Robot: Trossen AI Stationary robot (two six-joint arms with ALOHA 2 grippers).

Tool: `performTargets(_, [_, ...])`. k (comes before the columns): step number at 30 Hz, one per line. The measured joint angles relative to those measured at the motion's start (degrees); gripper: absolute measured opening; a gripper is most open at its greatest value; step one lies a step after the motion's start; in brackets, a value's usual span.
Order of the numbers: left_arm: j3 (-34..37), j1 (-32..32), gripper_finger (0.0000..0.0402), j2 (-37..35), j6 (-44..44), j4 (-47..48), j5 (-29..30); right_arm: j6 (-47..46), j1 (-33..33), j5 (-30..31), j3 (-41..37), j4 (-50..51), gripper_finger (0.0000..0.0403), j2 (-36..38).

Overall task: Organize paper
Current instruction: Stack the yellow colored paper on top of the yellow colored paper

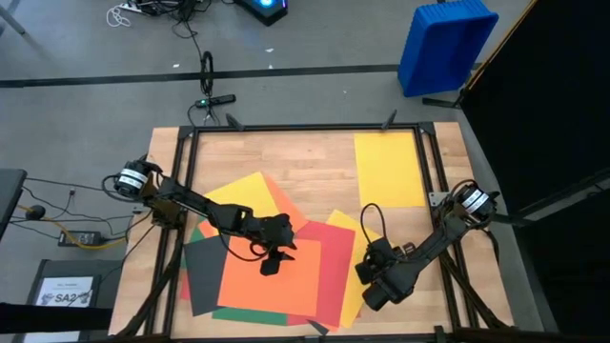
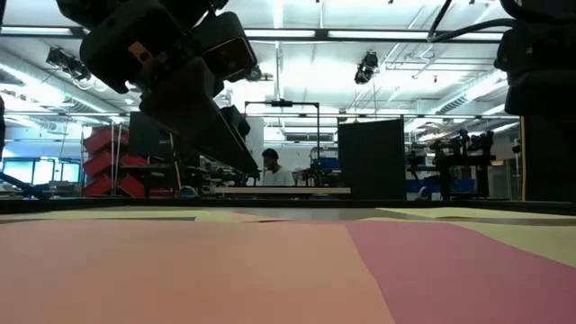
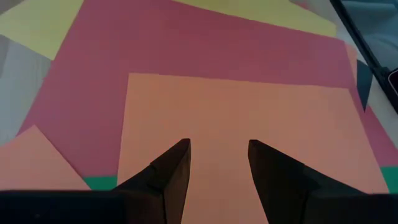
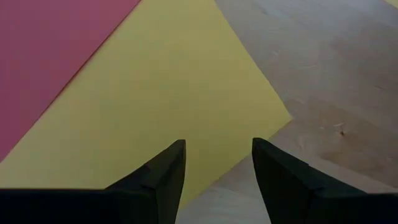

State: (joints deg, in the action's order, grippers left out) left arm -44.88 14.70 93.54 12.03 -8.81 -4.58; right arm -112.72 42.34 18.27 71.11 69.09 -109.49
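Observation:
A loose pile of paper lies flat on the wooden table toward its near edge. An orange sheet (image 1: 276, 286) is on top, over a red sheet (image 1: 332, 272), yellow sheets (image 1: 250, 191), a dark grey sheet (image 1: 202, 276) and a green one (image 1: 243, 315). Another yellow sheet (image 1: 390, 170) lies alone at the far right. My left gripper (image 3: 219, 155) hangs open over the orange sheet (image 3: 236, 118). My right gripper (image 4: 217, 158) hangs open over the outer corner of a yellow sheet (image 4: 161, 106) at the pile's right side, next to bare wood.
A black metal frame (image 1: 426, 162) runs round the tabletop. A blue bin (image 1: 446, 43) stands on the floor beyond the far right corner. A small white printed sheet (image 1: 67, 291) lies off the table at the left. A person (image 2: 270, 167) sits far back in the room.

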Motion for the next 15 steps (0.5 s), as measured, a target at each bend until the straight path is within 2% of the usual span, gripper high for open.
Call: performTargets(15, [0.00, 0.04, 0.0147, 3.62, 0.18, -0.93, 1.31, 0.23, -0.84, 0.62, 0.00, 0.06, 0.0163, 0.00])
